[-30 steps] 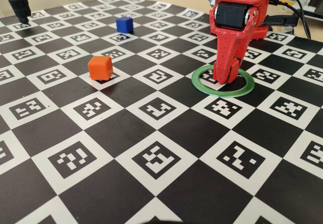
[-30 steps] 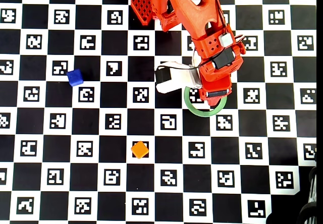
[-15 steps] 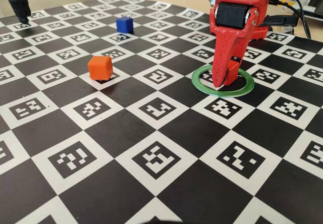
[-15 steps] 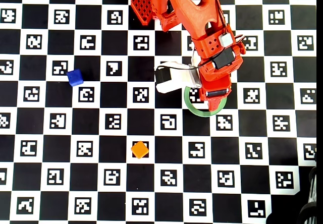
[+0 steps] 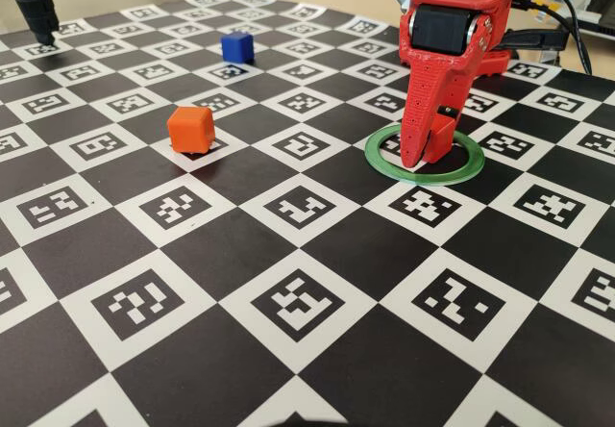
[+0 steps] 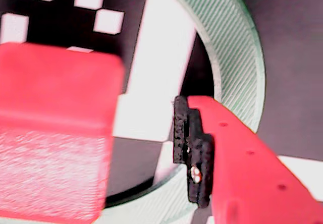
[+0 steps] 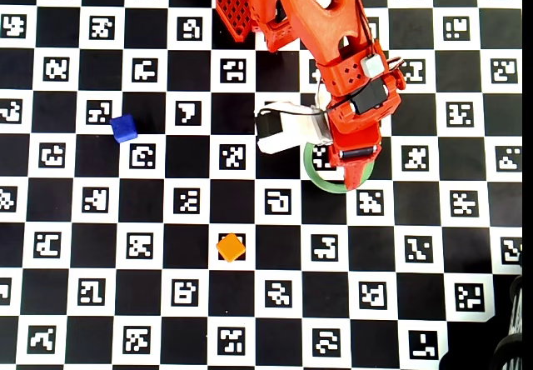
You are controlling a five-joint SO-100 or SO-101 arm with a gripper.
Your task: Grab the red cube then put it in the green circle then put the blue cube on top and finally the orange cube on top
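The red cube (image 5: 441, 137) sits inside the green circle (image 5: 452, 172), on the mat. In the wrist view the red cube (image 6: 55, 133) fills the left, and the green circle (image 6: 242, 57) curves round it. My gripper (image 5: 428, 148) stands over the ring, pointing down, jaws open. The black pad of the right finger (image 6: 189, 133) is apart from the cube, with a clear gap; the other finger is hidden. The overhead view shows my gripper (image 7: 350, 166) over the ring (image 7: 312, 170). The blue cube (image 5: 237, 46) (image 7: 123, 127) and the orange cube (image 5: 190, 129) (image 7: 231, 247) lie apart on the mat.
The table is covered by a black-and-white checkered marker mat (image 5: 288, 302). A black stand (image 5: 34, 9) rises at the far left corner. Cables (image 5: 567, 13) run behind the arm at the back right.
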